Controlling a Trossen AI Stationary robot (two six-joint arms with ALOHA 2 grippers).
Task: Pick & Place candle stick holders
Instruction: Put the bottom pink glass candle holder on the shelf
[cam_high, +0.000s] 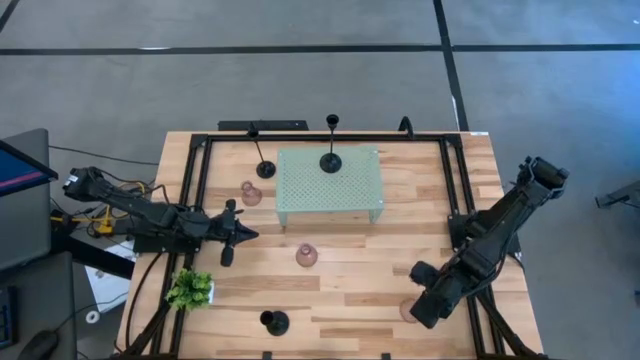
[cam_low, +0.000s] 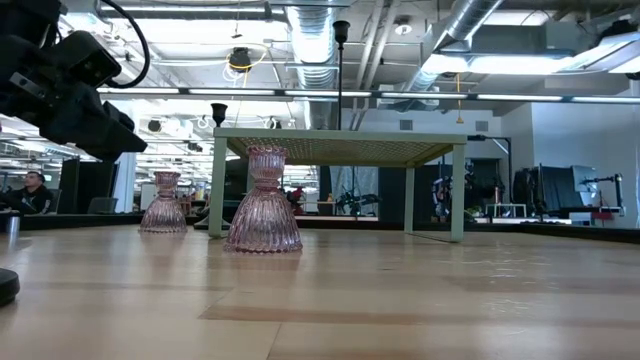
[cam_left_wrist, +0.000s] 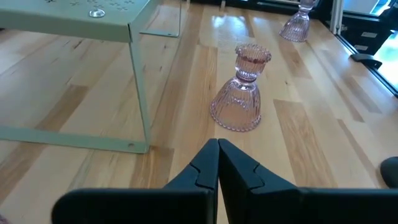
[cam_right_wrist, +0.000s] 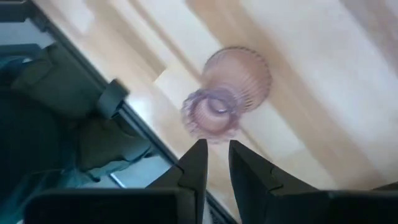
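Three pinkish ribbed candle stick holders stand on their wide bases on the wooden table: one left of the stand (cam_high: 251, 193), one in the middle (cam_high: 306, 255), one at the near right (cam_right_wrist: 227, 90). My right gripper (cam_right_wrist: 216, 152) hangs above that last one, pointing steeply down, its fingers a narrow gap apart with nothing between them. My left gripper (cam_left_wrist: 217, 149) is shut and empty, nearly level, at the table's left, pointing toward the middle holder (cam_left_wrist: 242, 93). One black holder (cam_high: 330, 160) stands on the pale green stand (cam_high: 300, 200), one (cam_high: 265, 168) left of it, one (cam_high: 273, 321) at the near edge.
A small green plant (cam_high: 190, 290) sits at the near left corner. The perforated stand's legs (cam_left_wrist: 140, 93) rise from the table close to my left gripper. A black frame (cam_high: 195, 180) runs along the table's edges. The middle pinkish holder stands between the stand and the near edge.
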